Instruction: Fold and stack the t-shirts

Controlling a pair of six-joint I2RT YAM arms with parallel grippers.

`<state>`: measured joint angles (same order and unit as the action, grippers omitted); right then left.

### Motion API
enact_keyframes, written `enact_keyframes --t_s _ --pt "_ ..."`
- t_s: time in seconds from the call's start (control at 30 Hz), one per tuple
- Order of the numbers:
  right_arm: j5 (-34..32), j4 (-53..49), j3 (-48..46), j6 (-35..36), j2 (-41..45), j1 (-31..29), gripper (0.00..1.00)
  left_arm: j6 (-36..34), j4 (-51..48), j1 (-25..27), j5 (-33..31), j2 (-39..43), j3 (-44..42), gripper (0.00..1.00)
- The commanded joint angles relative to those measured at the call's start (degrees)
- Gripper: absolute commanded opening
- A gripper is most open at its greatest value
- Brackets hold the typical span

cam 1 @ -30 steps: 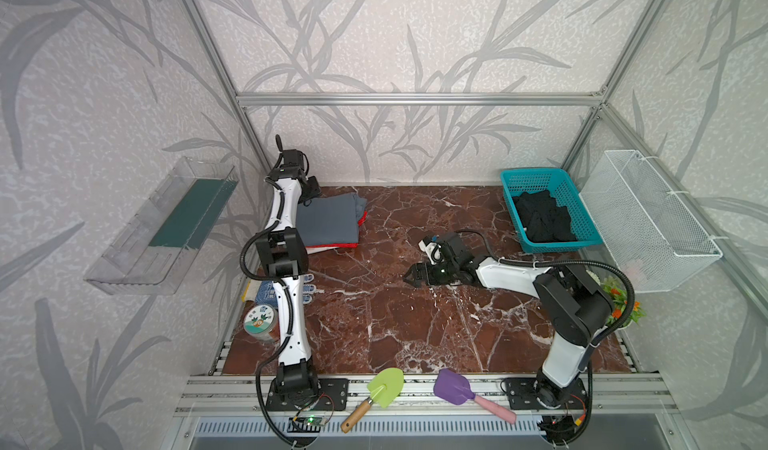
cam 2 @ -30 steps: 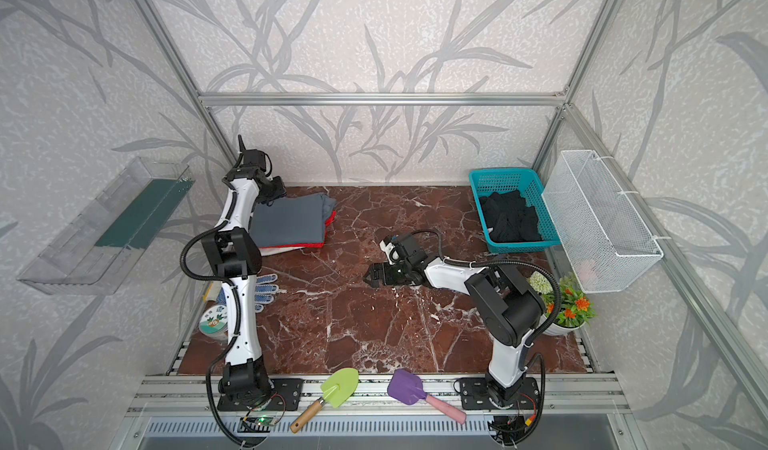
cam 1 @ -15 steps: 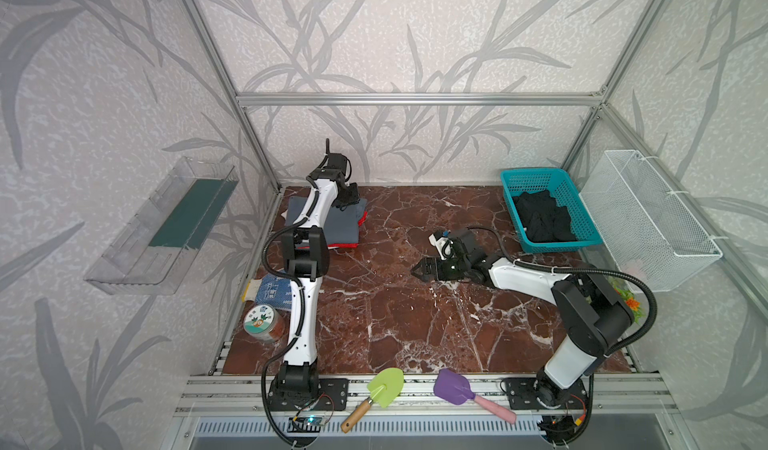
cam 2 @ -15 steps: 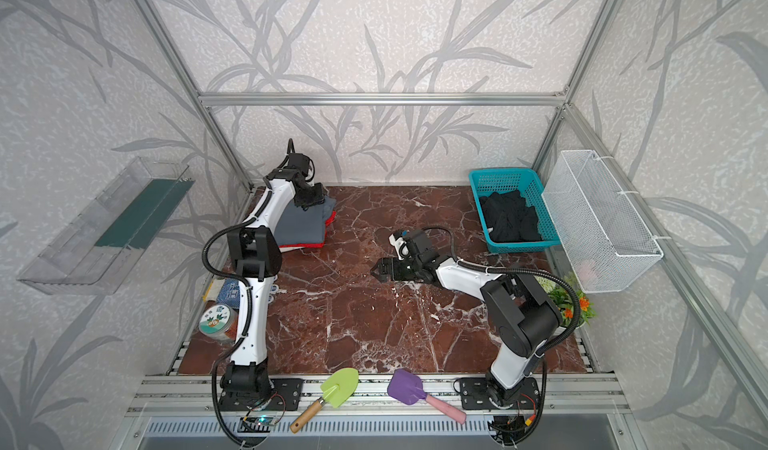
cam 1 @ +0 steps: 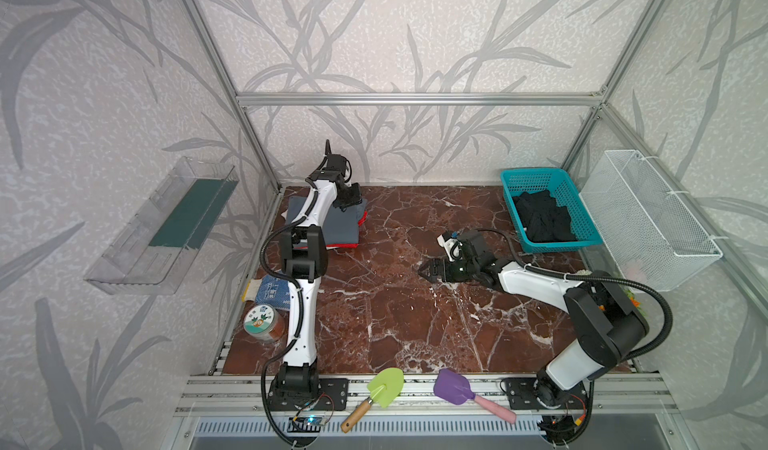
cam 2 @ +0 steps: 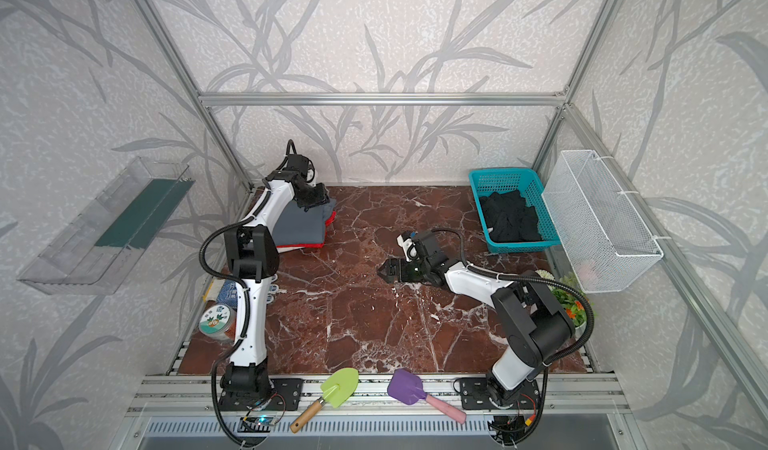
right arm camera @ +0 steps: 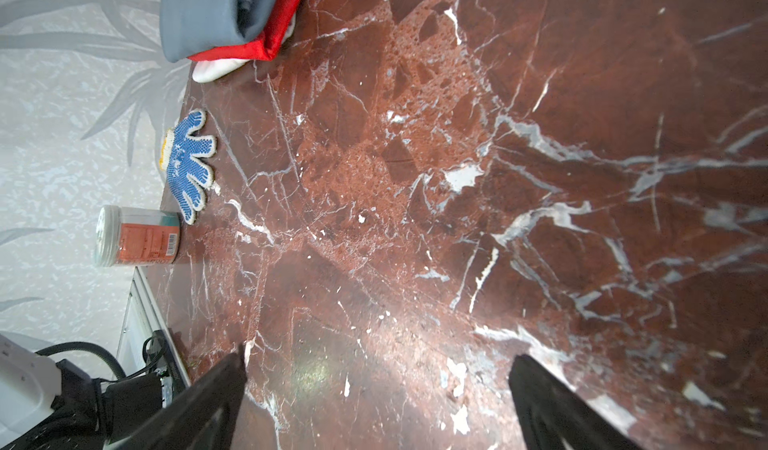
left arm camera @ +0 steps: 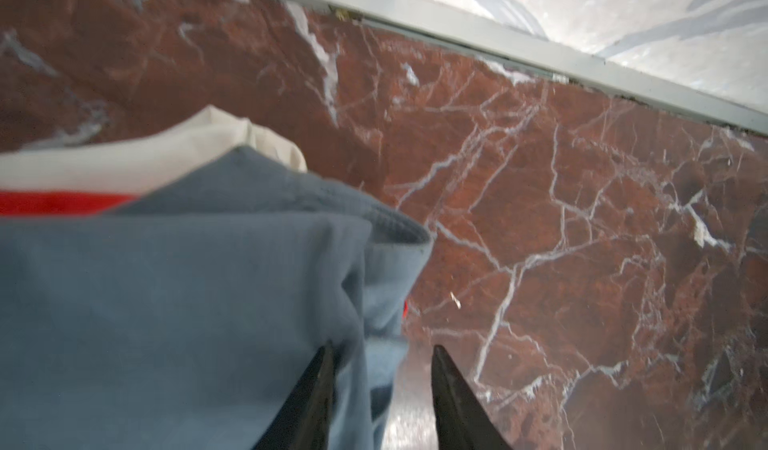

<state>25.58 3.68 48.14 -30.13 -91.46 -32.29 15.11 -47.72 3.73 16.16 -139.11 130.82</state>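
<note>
A folded slate grey-blue t-shirt [cam 1: 338,228] [cam 2: 301,223] lies on top of a red one [right arm camera: 249,49] at the back left, with a white cloth [left arm camera: 124,161] under both. My left gripper [cam 1: 351,199] [left arm camera: 382,350] is at the stack's back right corner, its jaws partly apart. One fingertip [left arm camera: 326,356] is over the grey-blue cloth [left arm camera: 166,302] and the other hangs over bare marble. The black t-shirt [cam 1: 542,219] [cam 2: 511,217] lies crumpled in the teal basket [cam 1: 536,176]. My right gripper [cam 1: 420,269] [right arm camera: 380,358] hovers wide open and empty over the middle of the table.
A dotted blue glove [right arm camera: 189,165] and a jar [right arm camera: 137,240] sit by the left edge. A white wire basket [cam 1: 648,215] hangs on the right wall, a clear shelf [cam 1: 166,228] on the left wall. Green [cam 1: 384,381] and purple [cam 1: 453,385] trowels lie on the front rail.
My left gripper has swung from the stack's left side across to its back right corner. The right gripper has barely shifted and stays open.
</note>
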Motion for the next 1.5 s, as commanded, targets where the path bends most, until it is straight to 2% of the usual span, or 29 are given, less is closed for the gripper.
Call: enact_keyframes --t_s 0.0,0.23,0.3,0.43,0.63,0.8,0.9,1.07,1.23,1.33,1.47 --pt "-0.8 0.7 -2.2 0.6 4.7 0.1 0.99 0.9 1.0 1.2 -0.8 11.9 -8.4 0.4" --pt "-1.0 0.1 -5.0 0.8 8.9 0.0 0.99 4.8 8.8 2.1 -5.9 29.7 -41.1 0.4" --pt "-0.6 0.0 -5.2 0.9 9.2 0.0 0.99 4.7 10.9 2.0 -7.4 32.0 -47.0 0.4" --pt "-0.2 -0.6 -5.6 1.0 9.7 -0.1 0.99 3.7 14.7 2.0 -9.9 32.2 -52.0 0.4" --pt "-1.9 -1.0 -7.2 0.3 12.5 -0.3 0.99 5.6 17.9 2.0 -9.2 31.2 -54.6 0.4" --pt "-2.5 -1.9 -7.3 0.6 13.3 -0.3 0.99 6.1 18.7 1.4 -10.6 40.3 -59.1 0.4" --pt "-2.0 -2.1 -6.1 1.0 11.9 -0.2 0.99 8.3 17.3 -0.2 -16.0 43.3 -58.0 0.4" --pt "-1.4 -2.1 -3.9 1.0 9.4 -0.4 0.99 7.7 15.6 -4.1 -16.9 37.6 -50.8 0.4" --pt "-1.5 -1.8 -3.3 0.7 8.3 -0.5 0.99 7.4 10.8 -7.3 -16.4 26.4 -40.3 0.4" --pt "-1.6 -1.7 -3.4 0.8 8.0 -0.4 0.99 7.3 10.2 -7.3 -16.0 23.5 -39.2 0.4" --pt "-1.1 -1.2 -3.2 0.7 6.9 -0.4 0.99 8.2 11.4 -7.3 -16.1 22.8 -42.9 0.4"
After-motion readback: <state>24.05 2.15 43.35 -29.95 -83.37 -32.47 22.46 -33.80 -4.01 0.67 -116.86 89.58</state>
